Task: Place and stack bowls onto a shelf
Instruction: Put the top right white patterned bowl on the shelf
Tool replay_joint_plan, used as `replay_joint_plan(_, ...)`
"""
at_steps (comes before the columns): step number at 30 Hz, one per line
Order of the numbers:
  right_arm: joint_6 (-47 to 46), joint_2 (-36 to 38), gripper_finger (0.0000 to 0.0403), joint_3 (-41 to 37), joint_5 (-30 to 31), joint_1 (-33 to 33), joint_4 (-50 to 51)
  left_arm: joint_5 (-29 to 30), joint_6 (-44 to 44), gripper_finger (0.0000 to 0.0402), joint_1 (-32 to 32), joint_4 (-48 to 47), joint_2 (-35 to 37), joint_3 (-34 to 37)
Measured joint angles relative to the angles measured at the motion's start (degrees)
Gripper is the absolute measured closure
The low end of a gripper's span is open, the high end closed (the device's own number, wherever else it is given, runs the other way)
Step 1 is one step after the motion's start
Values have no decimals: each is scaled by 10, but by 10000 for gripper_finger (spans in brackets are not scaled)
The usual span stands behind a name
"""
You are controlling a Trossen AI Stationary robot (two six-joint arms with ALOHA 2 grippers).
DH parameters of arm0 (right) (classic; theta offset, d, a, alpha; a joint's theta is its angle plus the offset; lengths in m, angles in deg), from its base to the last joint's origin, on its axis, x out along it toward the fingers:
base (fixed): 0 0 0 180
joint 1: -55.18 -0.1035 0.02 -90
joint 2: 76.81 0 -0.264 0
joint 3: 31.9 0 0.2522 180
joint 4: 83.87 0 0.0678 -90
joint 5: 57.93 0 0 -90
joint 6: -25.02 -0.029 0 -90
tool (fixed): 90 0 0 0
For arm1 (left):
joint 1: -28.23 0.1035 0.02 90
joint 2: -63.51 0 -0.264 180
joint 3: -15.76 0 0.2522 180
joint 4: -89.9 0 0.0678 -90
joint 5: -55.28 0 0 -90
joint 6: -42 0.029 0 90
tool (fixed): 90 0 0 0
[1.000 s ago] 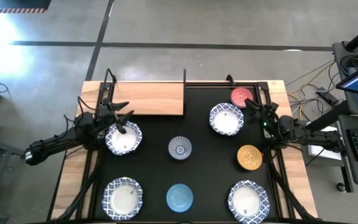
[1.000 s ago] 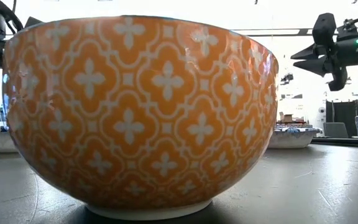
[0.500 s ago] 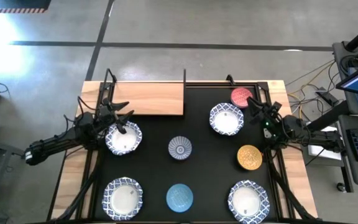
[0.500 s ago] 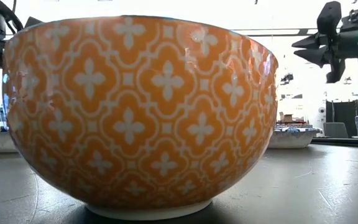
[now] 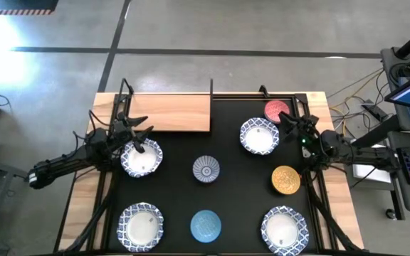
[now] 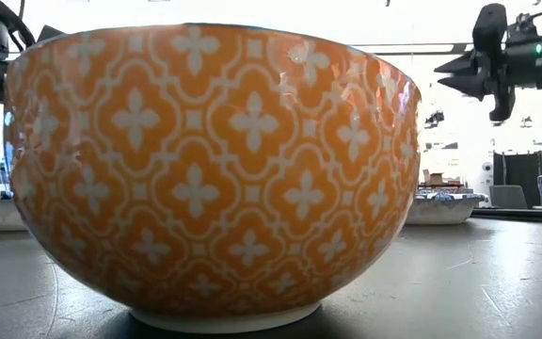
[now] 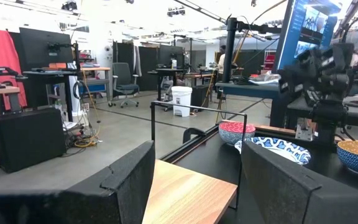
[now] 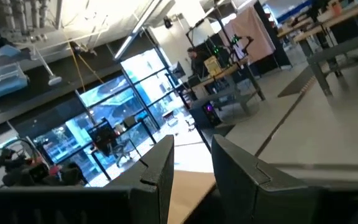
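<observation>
While both arms hang over the table, no bowl is on the shelf (image 5: 169,112) and no readable writing shows.

With fingers spread wide and empty, the left gripper (image 5: 139,139) hovers over the far rim of a white blue-rimmed bowl (image 5: 142,158), just beside the light-wood shelf at the table's far left. Raised beside the red bowl (image 5: 276,109) and another white bowl (image 5: 259,136), the right gripper (image 5: 291,125) holds nothing, its fingers partly apart. Near it sits the yellow bowl (image 5: 285,179); the blue-grey bowl (image 5: 206,168) lies mid-table. Along the near edge stand two white bowls (image 5: 141,224) with the light-blue bowl (image 5: 206,225) between them.
</observation>
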Motion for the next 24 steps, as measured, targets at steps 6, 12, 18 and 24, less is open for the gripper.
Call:
replay_joint_plan(6,49,-81,305,116,4,0,157,0,0,177,0,0,0,0)
replay_joint_plan(12,-103,-156,305,246,-13,0,468,0,0,177,0,0,0,0)
replay_joint_plan(18,-201,-216,305,302,-133,0,595,0,0,177,0,0,0,0)
replay_joint_plan(24,-213,-298,305,315,-267,0,590,0,0,177,0,0,0,0)
